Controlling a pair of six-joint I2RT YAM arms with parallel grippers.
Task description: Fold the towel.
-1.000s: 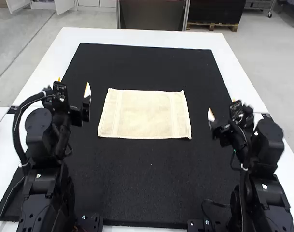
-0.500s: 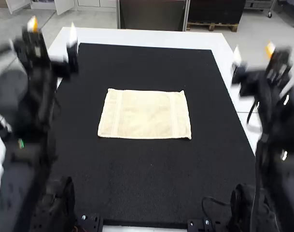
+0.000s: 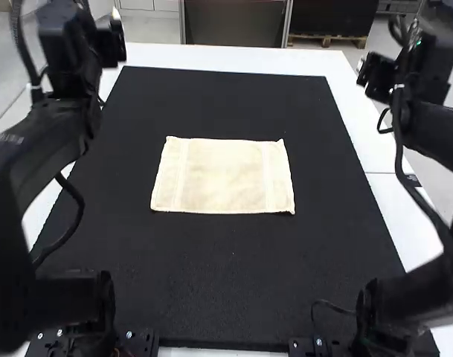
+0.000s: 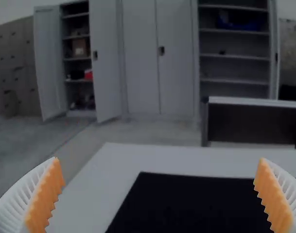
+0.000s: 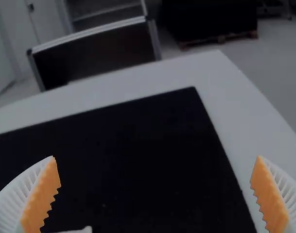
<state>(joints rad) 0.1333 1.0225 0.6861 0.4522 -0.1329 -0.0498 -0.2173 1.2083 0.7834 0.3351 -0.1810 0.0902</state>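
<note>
Beige rectangular cloth towel (image 3: 223,175) lies flat; both white-ribbed, orange-padded grippers (image 4: 161,196) (image 5: 155,194) spread wide beyond it, presumably for clearance.

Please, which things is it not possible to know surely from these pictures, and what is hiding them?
Underside of the towel: high view, hidden by its upper face.
Near left corner of the black mat: high view, behind the left arm.
Part of the right arm: high view, cut off by the right edge.
Pale piece: right wrist view, cut off by the edge.
</note>
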